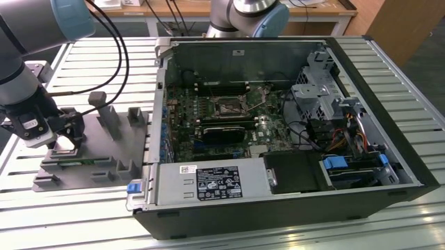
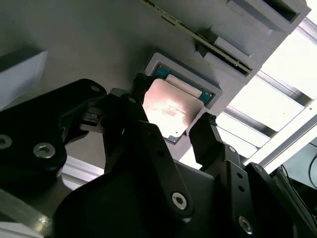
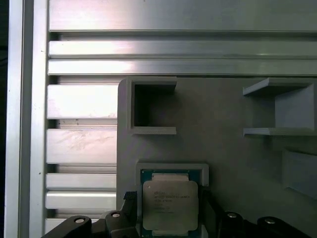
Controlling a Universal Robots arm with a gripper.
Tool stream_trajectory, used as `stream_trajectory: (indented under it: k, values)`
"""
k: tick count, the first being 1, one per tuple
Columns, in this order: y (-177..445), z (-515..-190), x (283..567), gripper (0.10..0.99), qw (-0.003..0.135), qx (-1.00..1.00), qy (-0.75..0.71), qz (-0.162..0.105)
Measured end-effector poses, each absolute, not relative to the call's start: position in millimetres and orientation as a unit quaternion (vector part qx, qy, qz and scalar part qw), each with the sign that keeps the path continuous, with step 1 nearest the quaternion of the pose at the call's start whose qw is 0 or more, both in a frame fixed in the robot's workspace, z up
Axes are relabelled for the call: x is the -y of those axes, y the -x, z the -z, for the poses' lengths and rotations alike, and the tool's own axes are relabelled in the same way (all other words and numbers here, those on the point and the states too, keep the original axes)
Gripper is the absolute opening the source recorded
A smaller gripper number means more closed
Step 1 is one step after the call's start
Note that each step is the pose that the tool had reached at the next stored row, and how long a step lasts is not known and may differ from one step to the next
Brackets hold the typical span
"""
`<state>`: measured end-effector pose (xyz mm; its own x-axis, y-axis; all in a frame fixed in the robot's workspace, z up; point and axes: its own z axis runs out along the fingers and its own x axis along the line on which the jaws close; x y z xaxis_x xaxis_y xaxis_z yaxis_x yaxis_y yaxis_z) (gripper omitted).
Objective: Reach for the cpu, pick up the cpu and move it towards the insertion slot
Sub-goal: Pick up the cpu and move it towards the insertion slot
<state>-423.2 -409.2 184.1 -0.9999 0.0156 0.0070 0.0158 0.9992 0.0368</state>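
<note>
pincer (image 2: 174, 101) astride cpu (image 3: 170, 206), faint print on top

cpu (image 3: 170, 206) — silver, flat (in grey tray (image 3: 223, 148)) | insertion slot (image 1: 227, 107) — dark, square

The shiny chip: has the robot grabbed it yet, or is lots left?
Reaching looks done: the pincer is open, with a finger on each side of the cpu. The cpu is not lifted yet; it lies in the grey tray. The lift and the trip to the insertion slot are left.
</note>
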Motion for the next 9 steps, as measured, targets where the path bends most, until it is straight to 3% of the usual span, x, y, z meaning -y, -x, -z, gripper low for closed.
stream_trajectory:
  k: [1, 3, 9]
  values:
    - [423.2, -183.8, 409.2, 0.631, 0.003, 1.0, 0.008, 0.018]
    - [423.2, -183.7, 409.2, 0.541, 0.003, 1.0, 0.008, 0.018]
    - [423.1, -186.6, 409.2, 0.541, 0.003, 1.0, 0.008, 0.018]
